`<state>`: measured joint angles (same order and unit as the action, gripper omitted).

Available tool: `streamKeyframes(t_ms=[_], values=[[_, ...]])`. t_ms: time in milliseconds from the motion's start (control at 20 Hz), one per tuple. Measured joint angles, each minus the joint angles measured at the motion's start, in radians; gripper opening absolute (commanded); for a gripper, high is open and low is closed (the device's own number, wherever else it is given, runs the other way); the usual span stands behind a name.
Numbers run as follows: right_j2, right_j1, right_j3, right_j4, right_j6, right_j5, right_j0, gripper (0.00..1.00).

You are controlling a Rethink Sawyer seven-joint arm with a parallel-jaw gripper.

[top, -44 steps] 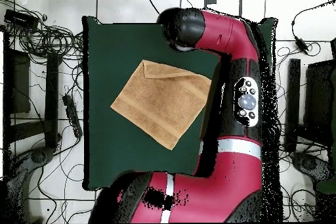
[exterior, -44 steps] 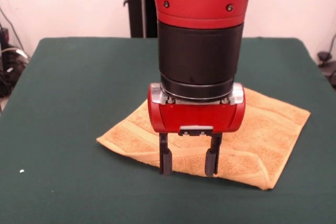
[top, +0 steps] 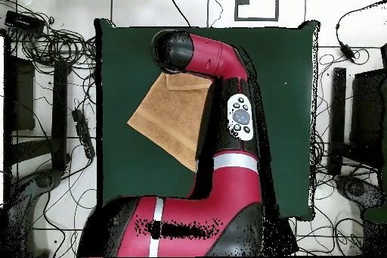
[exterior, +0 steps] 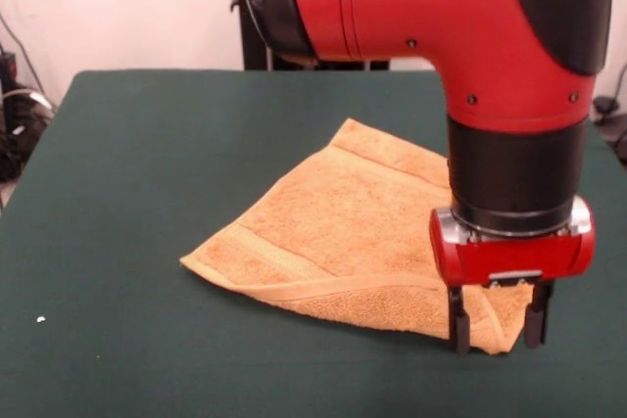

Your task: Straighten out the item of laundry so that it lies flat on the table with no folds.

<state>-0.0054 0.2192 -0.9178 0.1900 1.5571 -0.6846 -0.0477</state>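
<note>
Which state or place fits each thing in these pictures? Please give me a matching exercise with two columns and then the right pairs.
Things:
1. towel
2. table
3. hand
4. white speck

Descriptions:
A. dark green, wide, bears the cloth
B. open, fingers down at the cloth's near corner in the front view
C. golden-orange, folded over, not flat
D. tiny, alone on the felt, apart from the cloth

Pairs: 1-C, 2-A, 3-B, 4-D

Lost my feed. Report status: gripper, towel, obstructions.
Gripper open, fingers straddling the towel's near corner. Towel folded over, not flat on the table. Nothing else on the table in the way.
</note>
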Motion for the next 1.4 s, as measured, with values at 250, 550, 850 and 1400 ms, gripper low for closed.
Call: streamKeyframes(t_ms=[250, 550, 850, 1400], values=[[0.0, -0.038, 0.001, 0.0, 0.0, 0.004, 0.003, 1.0], [0.0, -0.062, -0.007, 0.001, 0.0, 0.004, 0.002, 1.0], [0.0, -0.06, -0.067, 0.001, 0.0, 0.008, -0.006, 1.0], [0.0, 0.029, -0.22, 0.001, 0.0, 0.036, -0.009, 1.0]])
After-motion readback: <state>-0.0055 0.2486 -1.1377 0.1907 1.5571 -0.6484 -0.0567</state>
